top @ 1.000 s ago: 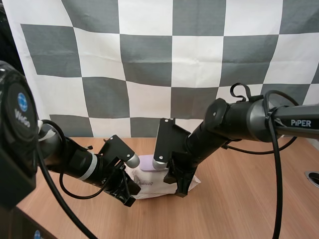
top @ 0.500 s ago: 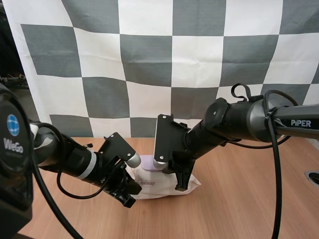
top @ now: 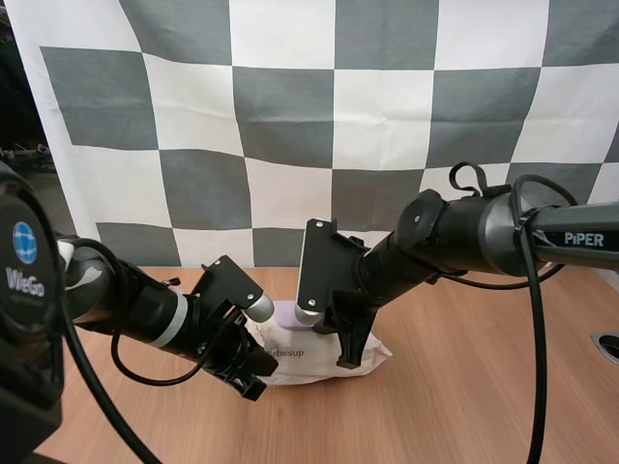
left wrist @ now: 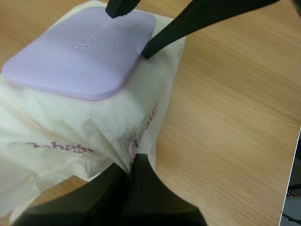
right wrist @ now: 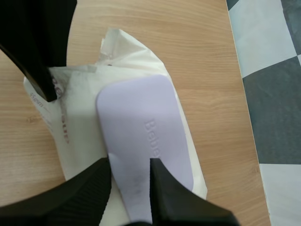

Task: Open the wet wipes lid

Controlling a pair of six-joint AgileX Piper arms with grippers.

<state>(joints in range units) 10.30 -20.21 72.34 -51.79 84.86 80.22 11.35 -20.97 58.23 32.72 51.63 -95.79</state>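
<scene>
The place is a robotics lab bench: a left arm (top: 135, 309) and a PiPER-labelled right arm (top: 464, 237) reach over a wooden table (top: 464, 387).

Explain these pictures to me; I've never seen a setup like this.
Two robot arms work at a wooden table. One picture looks down from behind them: left arm at its left, right arm at its right. The other two come from cameras on each wrist. On the table lies a pack of wet wipes with a flat purple lid. The left gripper has its fingers pinched on the pack's wrapper; the right gripper has its fingers apart at one end of the lid.
</scene>
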